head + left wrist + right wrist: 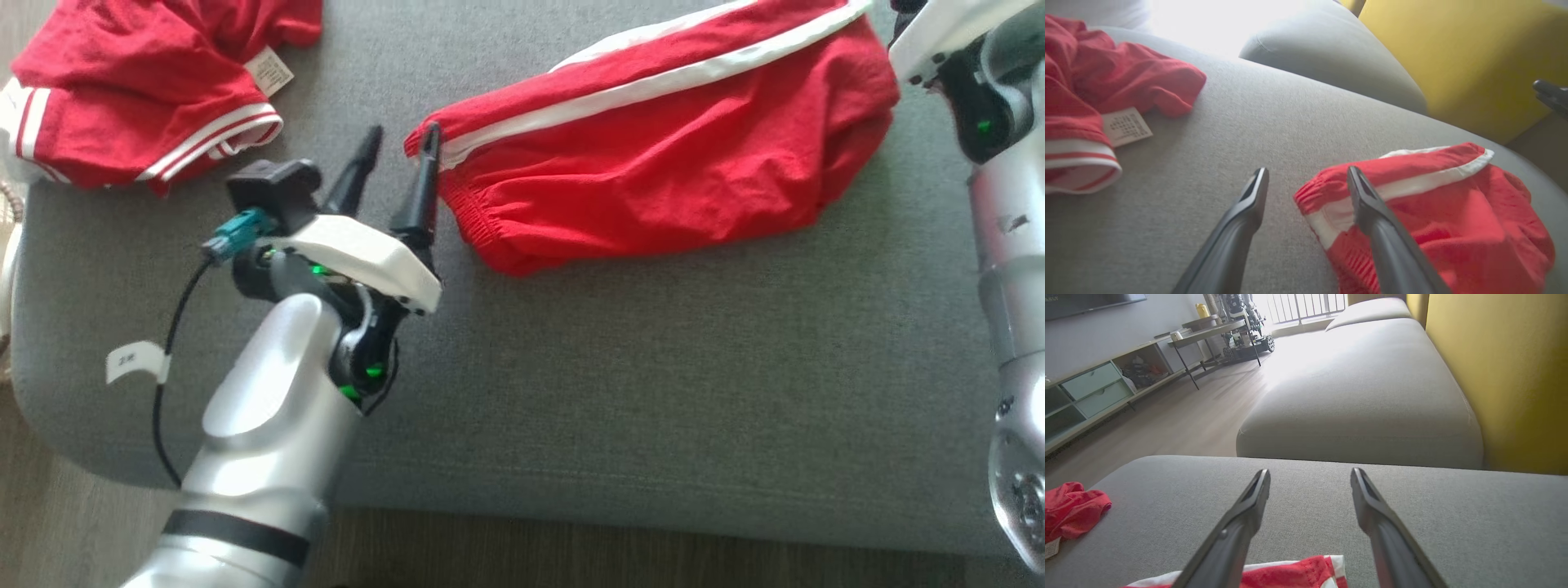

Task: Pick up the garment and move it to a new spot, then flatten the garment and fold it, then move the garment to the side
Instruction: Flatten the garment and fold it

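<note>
Grey sofa cushion [620, 367] is the big soft thing under everything, with brown wood floor [571, 555] at 6 o'clock in the head view. Behind the sofa is a yellow wall [1502, 375].

The garment [653, 163] is red with white stripes. It lies folded on the cushion, from the middle of the head view out to 1 o'clock. Its stretchy band end points to 9 o'clock.

The left tool [403, 131] is at 11 o'clock in the head view, right at that end of the garment. Its two dark fingers are spread wide and hold nothing. In the left wrist view one finger [1367, 204] is over the white stripe at the corner, and the other finger [1249, 204] is over bare cushion. It may be touching the cloth, but I cannot tell for sure.

The right tool [1310, 473] is spread wide too, with nothing in it. In the right wrist view a bit of the garment shows at 6 o'clock, below the fingers. The right arm [1008, 245] runs down the 3 o'clock side of the head view.

Another red cloth [155, 90] with a white label [269, 72] lies at 10 o'clock, well apart from the garment.
</note>
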{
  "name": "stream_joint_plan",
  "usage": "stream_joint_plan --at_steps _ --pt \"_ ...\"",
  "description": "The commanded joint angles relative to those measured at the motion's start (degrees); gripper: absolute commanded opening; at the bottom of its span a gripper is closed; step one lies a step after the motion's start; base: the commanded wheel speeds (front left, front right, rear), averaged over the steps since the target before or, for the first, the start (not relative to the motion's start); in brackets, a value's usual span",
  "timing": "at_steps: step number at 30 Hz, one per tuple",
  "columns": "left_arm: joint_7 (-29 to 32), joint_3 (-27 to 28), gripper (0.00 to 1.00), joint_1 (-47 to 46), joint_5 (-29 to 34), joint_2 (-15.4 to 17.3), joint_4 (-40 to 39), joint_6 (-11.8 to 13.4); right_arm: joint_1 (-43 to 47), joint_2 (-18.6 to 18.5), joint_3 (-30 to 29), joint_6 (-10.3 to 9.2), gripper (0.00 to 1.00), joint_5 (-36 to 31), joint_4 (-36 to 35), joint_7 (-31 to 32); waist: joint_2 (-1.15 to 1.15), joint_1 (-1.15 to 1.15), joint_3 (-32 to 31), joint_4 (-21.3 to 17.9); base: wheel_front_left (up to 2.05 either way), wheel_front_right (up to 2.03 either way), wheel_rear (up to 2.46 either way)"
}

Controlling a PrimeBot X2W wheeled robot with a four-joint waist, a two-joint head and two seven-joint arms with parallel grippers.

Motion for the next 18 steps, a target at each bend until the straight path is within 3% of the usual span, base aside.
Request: stream_joint_plan --at_steps 1,10,18 --pt "-1.0 2.8 1.0 0.0 0.4 2.3 -2.3 0.9 1.3 -0.1 1.6 -0.02 1.0 1.4 -3.1 -1.5 0.0 0.0 -1.7 -1.0 0.0 0.0 0.0" --pt "-1.6 10.6 1.0 7.6 4.7 4.4 -12.5 3.7 12.4 -1.0 3.4 -0.02 1.0 6.8 -11.1 -5.8 0.0 0.0 -7.8 -4.8 0.0 0.0 0.0" --pt "-1.6 17.8 1.0 18.8 10.4 3.8 -22.2 3.3 27.0 -1.0 3.0 -0.02 1.0 7.4 -23.8 -8.1 0.0 0.0 -12.6 -8.0 0.0 0.0 0.0"
